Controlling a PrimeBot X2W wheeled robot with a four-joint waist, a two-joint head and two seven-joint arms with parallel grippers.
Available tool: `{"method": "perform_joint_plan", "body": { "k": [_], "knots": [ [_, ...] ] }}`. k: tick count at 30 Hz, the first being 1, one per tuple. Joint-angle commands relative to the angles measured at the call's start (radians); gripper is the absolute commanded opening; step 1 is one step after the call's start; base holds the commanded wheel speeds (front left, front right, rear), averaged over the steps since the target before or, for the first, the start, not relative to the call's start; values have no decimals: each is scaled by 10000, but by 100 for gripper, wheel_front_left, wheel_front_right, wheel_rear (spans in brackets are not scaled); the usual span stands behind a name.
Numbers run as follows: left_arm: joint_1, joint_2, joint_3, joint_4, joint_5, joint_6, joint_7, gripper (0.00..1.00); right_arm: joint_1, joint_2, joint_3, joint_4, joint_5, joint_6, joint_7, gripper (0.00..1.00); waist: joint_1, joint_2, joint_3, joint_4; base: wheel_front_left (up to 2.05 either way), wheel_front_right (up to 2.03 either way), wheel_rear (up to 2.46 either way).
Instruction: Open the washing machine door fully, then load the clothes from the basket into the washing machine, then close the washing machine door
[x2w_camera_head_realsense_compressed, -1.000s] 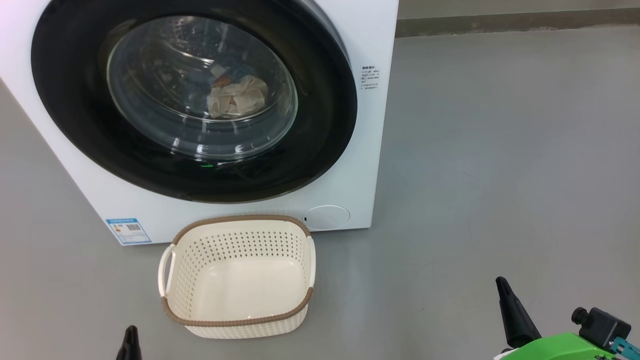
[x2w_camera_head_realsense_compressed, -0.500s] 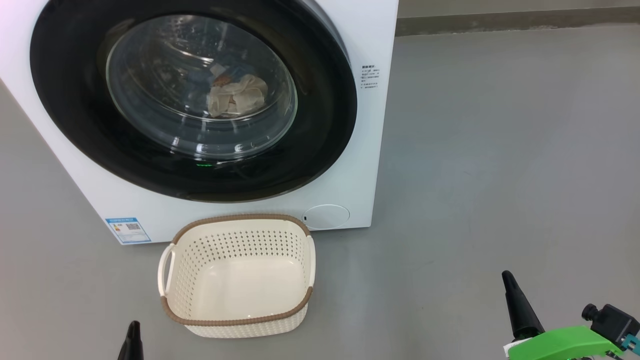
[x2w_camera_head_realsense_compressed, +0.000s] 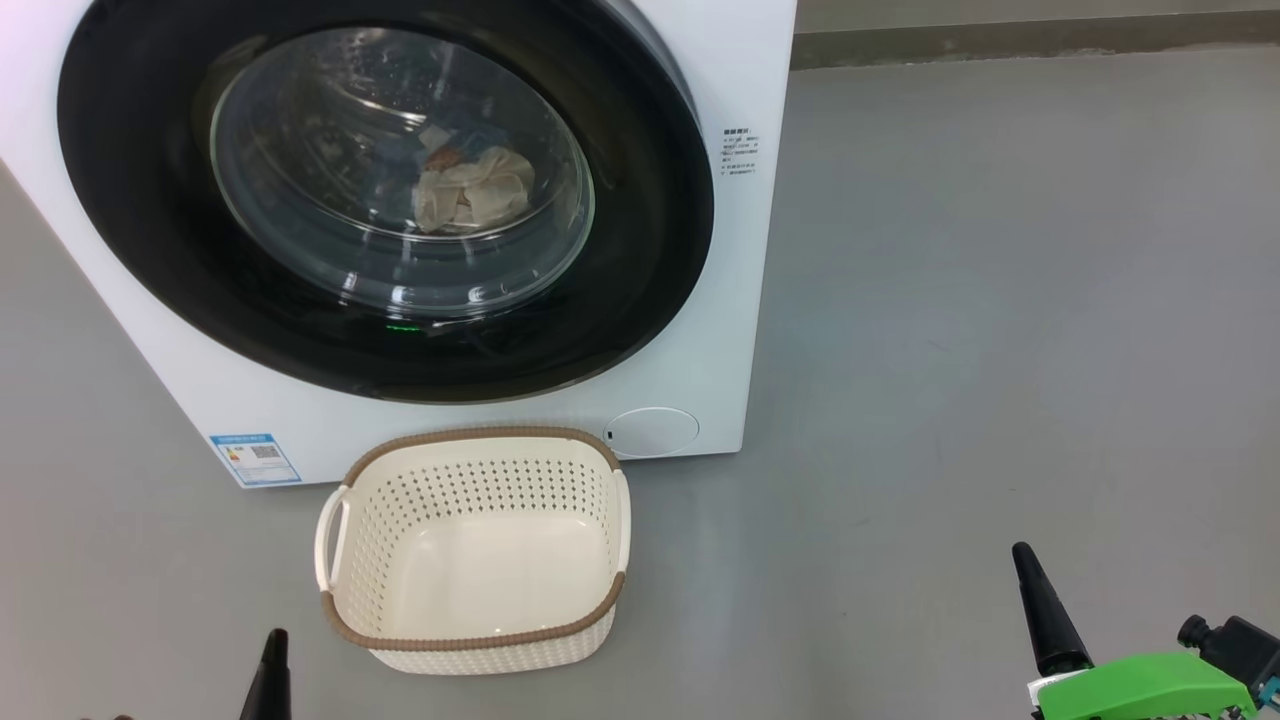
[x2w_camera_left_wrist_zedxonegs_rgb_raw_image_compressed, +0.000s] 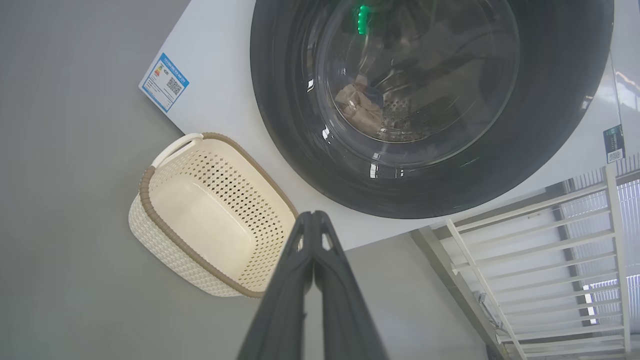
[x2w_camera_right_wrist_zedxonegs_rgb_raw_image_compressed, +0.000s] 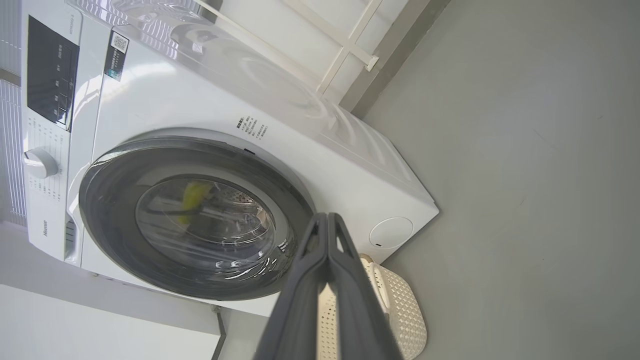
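Washing machine door (x2w_camera_head_realsense_compressed: 400, 170) sits shut on the white washing machine (x2w_camera_head_realsense_compressed: 745, 90), w/ the clothes (x2w_camera_head_realsense_compressed: 470, 195), a cream-beige cloth & a bit of blue, seen thru the glass inside the drum. The basket (x2w_camera_head_realsense_compressed: 470, 640) stands empty on the grey floor (x2w_camera_head_realsense_compressed: 950, 300), just in front of the machine. Left gripper (x2w_camera_head_realsense_compressed: 278, 640), lower left, & right gripper (x2w_camera_head_realsense_compressed: 1022, 552), lower right, hang apart from basket & door, each w/ jaws pressed together.

The grey floor (x2w_camera_head_realsense_compressed: 1000, 300) is smooth and matte, running back to a darker strip at the wall's foot. The washer (x2w_camera_head_realsense_compressed: 715, 300) stands on it. The basket (x2w_camera_head_realsense_compressed: 470, 640) sits upright on the floor just in front of the washer's base.
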Motion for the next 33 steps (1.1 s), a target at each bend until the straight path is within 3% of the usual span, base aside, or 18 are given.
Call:
{"method": "perform_joint_plan", "body": {
  "k": [1, 33],
  "knots": [
    [-497, 188, 256, -154, -282, -110, 73, 0, -492, -65, 66, -241, 287, -37, 67, 0, 0, -1, 2, 0, 0, 0, 0],
    [-1206, 234, 451, 263, -3793, -441, 983, 0, -717, -58, -292, -234, 3620, -52, 992, 0, 0, -1, 64, -12, 0, 0, 0]
  ]
}}
